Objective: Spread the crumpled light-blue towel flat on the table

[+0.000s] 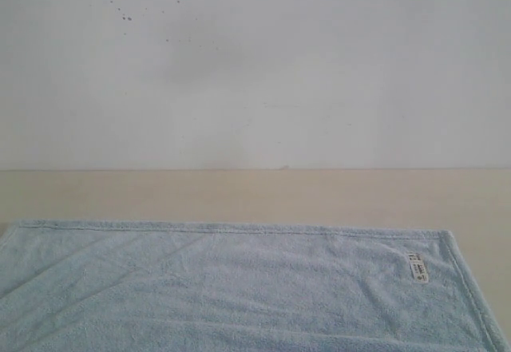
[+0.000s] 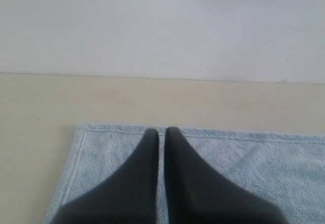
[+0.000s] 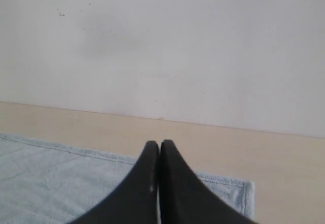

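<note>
Lower part of the exterior frame: you see the towel (image 1: 239, 288) lying flat on the table (image 1: 239, 196), far hem straight, care label (image 1: 417, 270) at lower right.
Done: your spreading looks essentially complete; only faint creases show.
Remaining: the near edge runs out of frame, so you cannot confirm it.
Left gripper (image 2: 161, 131): fingers pressed together, holding nothing, over one far corner area.
Right gripper (image 3: 159, 144): fingers pressed together, empty, near the other far corner.

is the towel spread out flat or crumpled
Spread flat where visible: the towel lies smooth on the table, its visible hem straight, both visible corners laid out, label facing up. Its near edge is out of frame.
</note>
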{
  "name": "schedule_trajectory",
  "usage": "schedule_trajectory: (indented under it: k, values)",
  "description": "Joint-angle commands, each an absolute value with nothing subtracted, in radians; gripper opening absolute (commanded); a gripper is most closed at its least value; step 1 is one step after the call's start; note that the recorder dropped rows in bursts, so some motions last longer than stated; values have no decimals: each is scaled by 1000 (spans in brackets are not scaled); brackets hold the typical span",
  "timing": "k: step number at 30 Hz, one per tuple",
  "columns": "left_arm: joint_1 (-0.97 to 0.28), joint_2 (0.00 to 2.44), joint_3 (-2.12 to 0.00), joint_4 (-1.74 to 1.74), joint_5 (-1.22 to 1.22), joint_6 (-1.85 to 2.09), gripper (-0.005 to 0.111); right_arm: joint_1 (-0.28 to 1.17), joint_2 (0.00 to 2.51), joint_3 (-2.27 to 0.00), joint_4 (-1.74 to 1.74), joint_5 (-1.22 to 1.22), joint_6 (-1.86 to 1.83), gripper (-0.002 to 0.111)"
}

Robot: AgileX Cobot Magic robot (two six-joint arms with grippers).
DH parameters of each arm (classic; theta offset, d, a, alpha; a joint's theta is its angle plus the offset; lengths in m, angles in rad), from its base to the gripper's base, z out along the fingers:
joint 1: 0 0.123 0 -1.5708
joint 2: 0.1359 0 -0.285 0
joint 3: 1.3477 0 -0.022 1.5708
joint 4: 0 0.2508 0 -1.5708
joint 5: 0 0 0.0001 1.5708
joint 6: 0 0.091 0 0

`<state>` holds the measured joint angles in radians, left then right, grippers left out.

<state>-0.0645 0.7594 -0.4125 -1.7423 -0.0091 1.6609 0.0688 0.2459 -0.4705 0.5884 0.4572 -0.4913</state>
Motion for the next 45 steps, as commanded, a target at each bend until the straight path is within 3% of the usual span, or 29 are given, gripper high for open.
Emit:
schedule_trajectory:
  k: [1,6,21,43,45]
  values:
    - [-63,752,-408,-1744,0,1653,4,69,190,-382,348,398,-251,0]
    - [-63,752,-408,-1744,0,1653,4,69,132,-261,115,359,75,0]
    - [-63,752,-408,-1744,0,1653,4,69,51,-9,117,131,-82,0]
    - [-63,752,-408,-1744,0,1653,4,69,0,0,119,146,-87,0]
    - [-106,752,-408,-1744,-38,1653,4,69,0,0,119,146,-87,0]
